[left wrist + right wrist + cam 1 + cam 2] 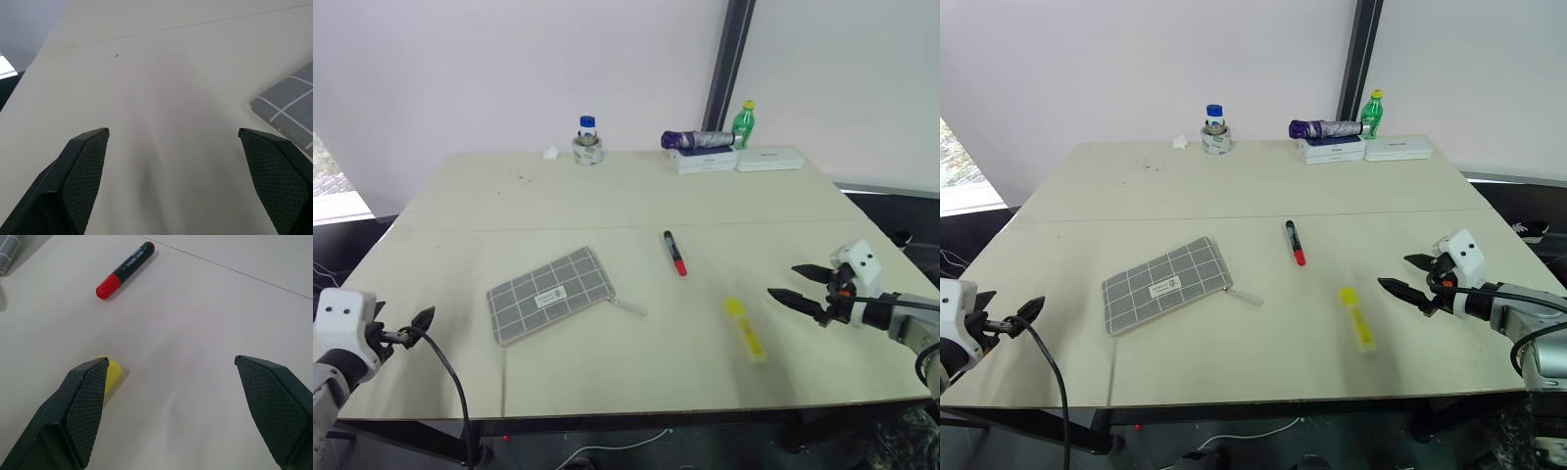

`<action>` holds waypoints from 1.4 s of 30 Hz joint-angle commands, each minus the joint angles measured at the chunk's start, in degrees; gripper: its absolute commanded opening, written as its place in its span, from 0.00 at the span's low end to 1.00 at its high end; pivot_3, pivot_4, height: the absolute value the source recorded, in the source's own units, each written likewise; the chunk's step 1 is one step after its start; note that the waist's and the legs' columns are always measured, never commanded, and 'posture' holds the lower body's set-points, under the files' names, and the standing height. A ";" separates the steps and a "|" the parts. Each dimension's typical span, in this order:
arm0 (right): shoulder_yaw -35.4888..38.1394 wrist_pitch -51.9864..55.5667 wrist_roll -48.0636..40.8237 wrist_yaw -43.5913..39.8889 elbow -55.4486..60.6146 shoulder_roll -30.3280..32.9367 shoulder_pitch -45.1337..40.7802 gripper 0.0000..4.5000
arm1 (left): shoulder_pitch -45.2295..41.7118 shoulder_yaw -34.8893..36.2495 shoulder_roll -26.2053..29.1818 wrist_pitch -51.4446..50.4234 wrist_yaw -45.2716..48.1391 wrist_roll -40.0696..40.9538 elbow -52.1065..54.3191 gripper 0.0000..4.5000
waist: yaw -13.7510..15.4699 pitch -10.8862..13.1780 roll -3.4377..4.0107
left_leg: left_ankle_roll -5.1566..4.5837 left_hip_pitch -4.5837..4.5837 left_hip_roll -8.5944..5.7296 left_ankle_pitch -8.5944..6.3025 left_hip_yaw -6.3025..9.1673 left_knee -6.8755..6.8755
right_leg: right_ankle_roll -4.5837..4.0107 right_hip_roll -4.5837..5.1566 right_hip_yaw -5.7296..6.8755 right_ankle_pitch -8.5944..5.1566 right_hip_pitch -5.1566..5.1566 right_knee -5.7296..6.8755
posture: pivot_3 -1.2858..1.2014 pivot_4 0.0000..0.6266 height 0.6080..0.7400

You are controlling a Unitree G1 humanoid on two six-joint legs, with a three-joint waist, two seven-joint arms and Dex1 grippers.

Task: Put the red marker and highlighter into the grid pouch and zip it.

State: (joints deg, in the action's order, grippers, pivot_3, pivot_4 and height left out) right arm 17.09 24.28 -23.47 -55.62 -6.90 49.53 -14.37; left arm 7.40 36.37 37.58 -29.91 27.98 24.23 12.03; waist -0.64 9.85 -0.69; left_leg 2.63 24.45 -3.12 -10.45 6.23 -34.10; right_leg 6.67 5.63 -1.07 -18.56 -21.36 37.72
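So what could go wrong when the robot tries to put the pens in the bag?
The grid pouch lies flat and looks zipped, so it probably must be opened first, and it may slide on the smooth table.

The red marker and highlighter are round, so either could roll away if nudged.

The right gripper, open, sits beside the highlighter, not over it; closing from there may just push it aside.

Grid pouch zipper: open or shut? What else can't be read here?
- grid pouch: zipper state too small to tell in the eye views; cut by the frame edge in the left wrist view.
- highlighter: mostly hidden behind a right gripper finger in the right wrist view.
- Pouch label text: too small.
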 commanded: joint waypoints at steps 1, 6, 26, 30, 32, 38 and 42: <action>1.64 -1.17 -0.66 -0.08 0.90 0.43 -0.20 0.95 | 0.16 1.41 0.98 0.53 0.22 0.33 1.76 0.99 | 0.03 0.00 0.00 | 0.00 0.00 0.00 0.00 0.00 0.00 | 0.00 0.00 0.00 0.00 0.00 0.00 | 0.52 0.24 1.00; 1.59 -1.20 -0.74 0.06 1.09 0.27 -0.15 0.95 | -0.19 1.36 0.95 -0.10 -0.43 0.34 1.66 0.99 | 0.05 0.00 0.00 | 0.00 0.00 0.00 0.00 0.00 0.00 | 0.00 0.00 0.00 0.00 0.01 -0.01 | 0.52 0.24 1.00; -11.04 6.20 -0.16 10.47 16.23 -11.77 -10.65 0.90 | 0.59 -8.73 0.72 7.75 3.15 -5.02 4.58 1.00 | 0.24 0.02 0.03 | 0.00 0.03 0.03 0.00 -0.02 0.05 | -0.01 -0.02 -0.05 0.01 -0.05 -0.04 | 0.52 0.24 1.00; -18.52 12.72 2.69 17.50 17.28 -18.40 -15.48 0.56 | 0.19 -12.47 4.37 14.83 6.21 -10.57 1.87 1.00 | -0.07 0.02 0.04 | -0.01 0.04 0.02 -0.01 0.03 0.07 | -0.08 -0.03 -0.02 0.04 -0.03 -0.16 | 0.52 0.24 1.00; -20.68 14.18 3.70 19.20 16.98 -20.89 -16.74 0.32 | 0.26 -13.53 5.36 18.18 6.75 -12.74 0.55 1.00 | -0.15 0.02 0.05 | -0.01 0.04 0.02 -0.01 0.01 0.12 | -0.11 -0.03 -0.06 0.06 -0.07 -0.16 | 0.52 0.24 1.00; -27.88 15.72 8.56 24.75 12.24 -29.16 -20.23 0.01 | -0.50 -14.88 8.76 30.74 5.90 -20.87 -5.77 1.00 | -0.28 0.03 0.05 | 0.00 0.04 0.03 0.00 0.01 0.31 | -0.06 -0.05 -0.05 0.08 -0.19 -0.17 | 0.52 0.24 1.00; -28.31 14.16 11.14 28.28 6.28 -33.46 -22.32 0.01 | 0.01 -14.66 11.03 37.89 5.96 -24.60 -10.15 1.00 | -0.30 0.04 0.07 | 0.00 0.03 0.01 0.00 0.00 0.33 | 0.09 -0.06 -0.01 0.17 -0.41 -0.16 | 0.52 0.24 1.00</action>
State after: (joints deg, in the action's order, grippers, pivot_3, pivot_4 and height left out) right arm -12.26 40.01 -13.37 -28.98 0.22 17.06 -34.70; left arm 7.20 20.95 47.36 4.48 34.35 1.26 2.78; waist -0.94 9.89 -0.62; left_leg 2.62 24.49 -3.13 -10.46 6.21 -33.77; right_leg 6.78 5.57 -1.08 -18.39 -21.78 37.56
